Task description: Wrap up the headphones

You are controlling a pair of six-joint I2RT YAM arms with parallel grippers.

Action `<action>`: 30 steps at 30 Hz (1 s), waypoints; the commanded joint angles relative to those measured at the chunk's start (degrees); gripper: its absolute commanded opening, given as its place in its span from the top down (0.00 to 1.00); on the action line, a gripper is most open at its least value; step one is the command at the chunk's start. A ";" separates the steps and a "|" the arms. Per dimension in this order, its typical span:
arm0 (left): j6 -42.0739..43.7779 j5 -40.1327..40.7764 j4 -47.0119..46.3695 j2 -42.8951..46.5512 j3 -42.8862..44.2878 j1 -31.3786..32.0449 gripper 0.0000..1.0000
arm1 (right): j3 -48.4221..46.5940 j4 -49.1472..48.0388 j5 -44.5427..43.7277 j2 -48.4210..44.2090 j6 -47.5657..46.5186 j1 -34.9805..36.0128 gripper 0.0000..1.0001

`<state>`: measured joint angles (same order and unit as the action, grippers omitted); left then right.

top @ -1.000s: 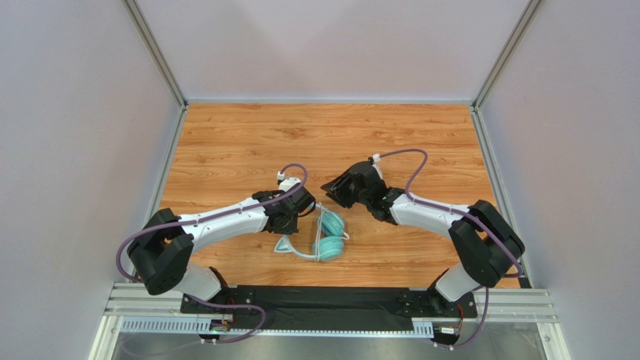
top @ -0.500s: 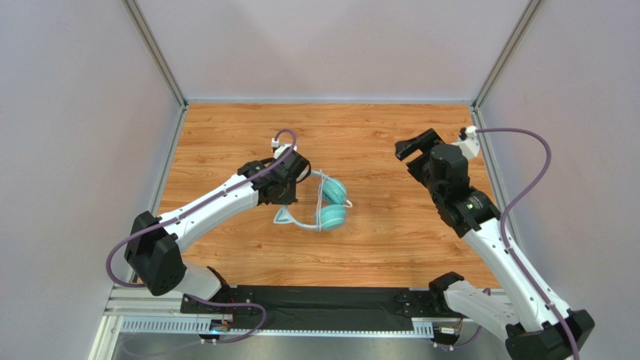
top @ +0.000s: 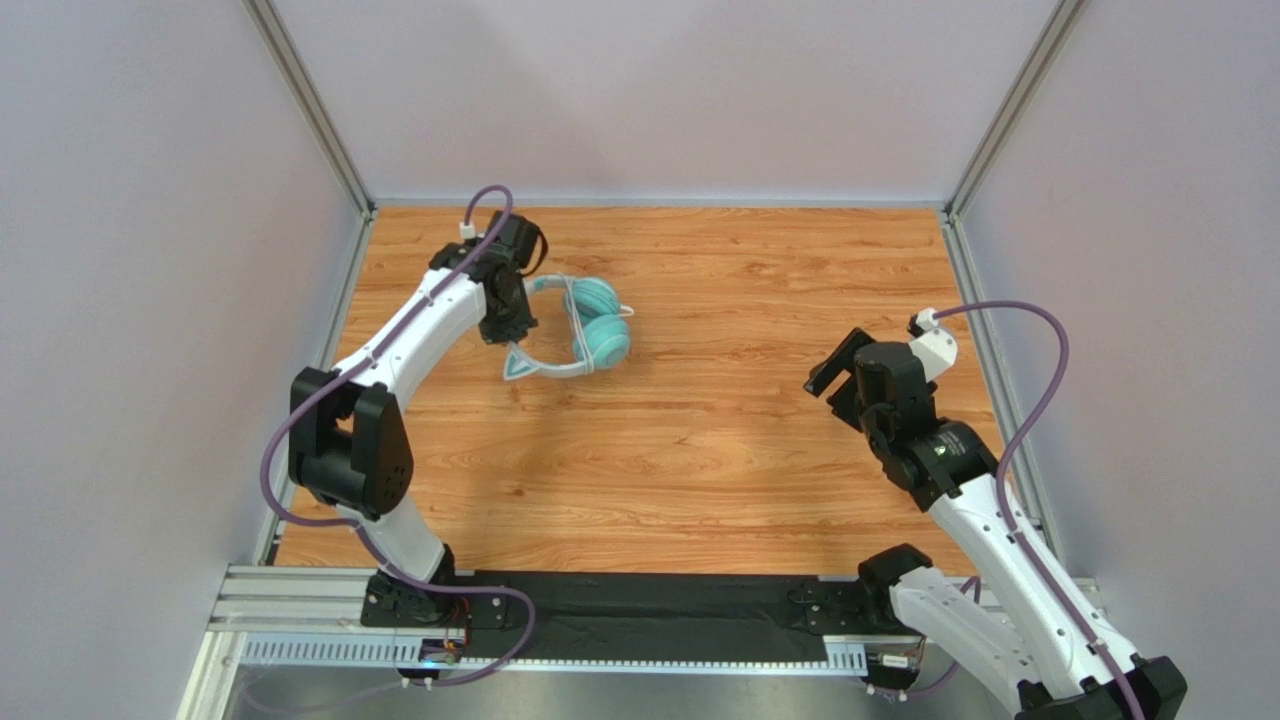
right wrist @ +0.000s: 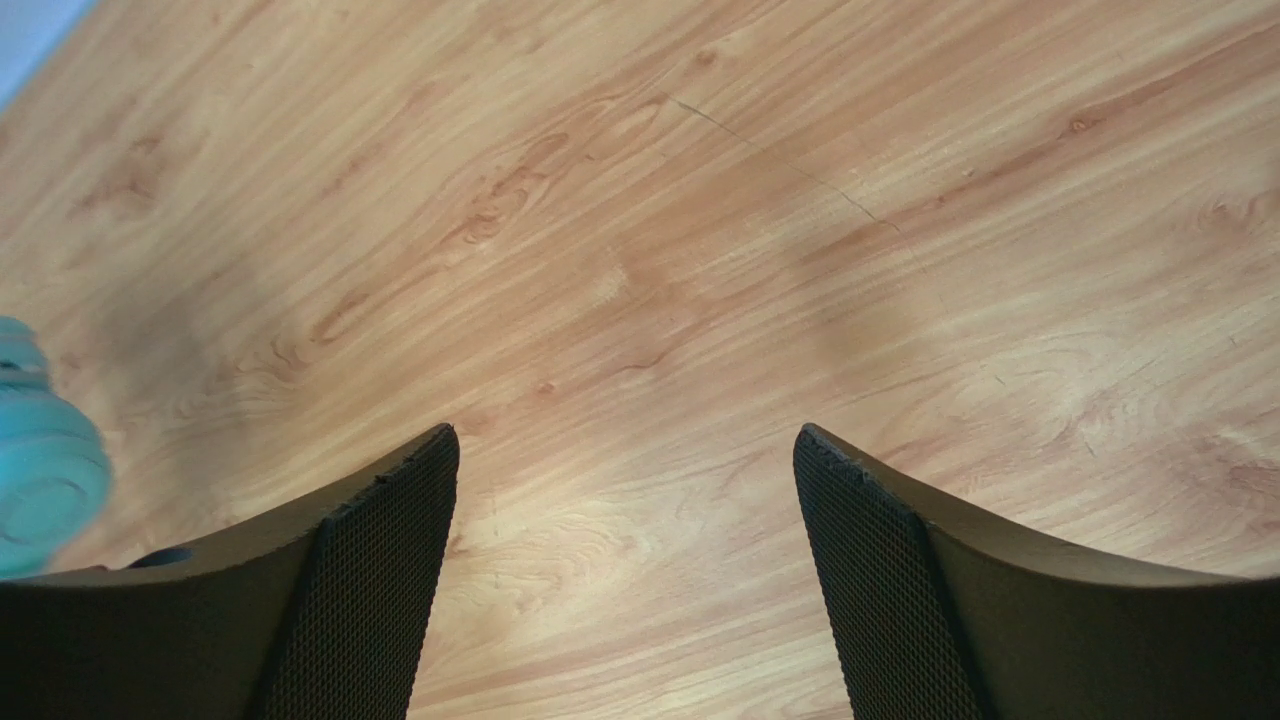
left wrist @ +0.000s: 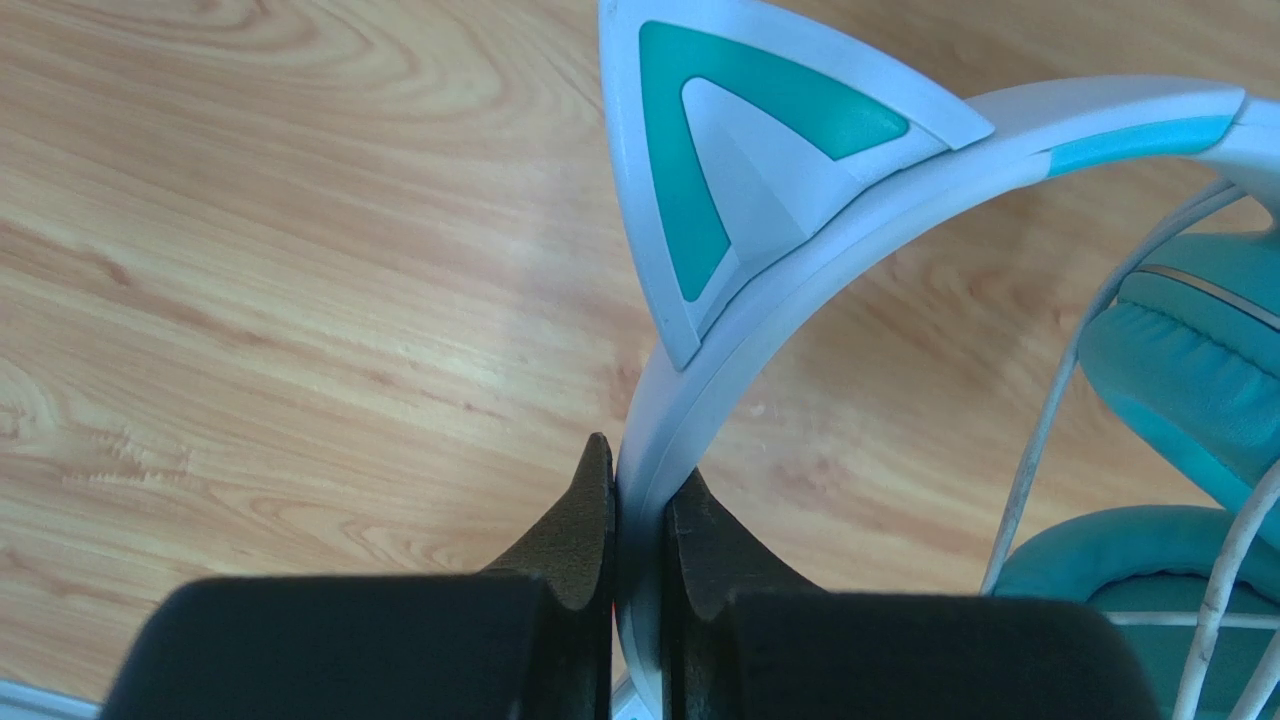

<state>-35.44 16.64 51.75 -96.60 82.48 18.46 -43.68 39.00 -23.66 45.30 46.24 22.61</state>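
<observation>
The teal headphones are held up over the far left of the wooden table, ear cups to the right, pale headband to the left. My left gripper is shut on the headband, just below a pointed cat ear. The thin white cable runs across the teal ear cups. My right gripper is open and empty over bare wood at the right, far from the headphones. One teal ear cup shows at the left edge of the right wrist view.
A metal frame rail and the grey wall run close behind the left gripper. Another rail borders the table's right side. Thick purple robot cables loop off both wrists.
My left gripper has carried the headphones from the near centre to the far left of the table. My right arm has pulled away to the right and come back nearer.
</observation>
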 commanded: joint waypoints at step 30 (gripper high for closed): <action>-2.35 -4.95 -0.86 -48.07 55.78 -8.53 1.00 | 7.38 -0.51 1.07 -0.12 -3.61 -0.20 0.16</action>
<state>-36.99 13.72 54.37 -144.88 135.37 10.02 -36.64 39.99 -21.32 46.22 43.05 22.61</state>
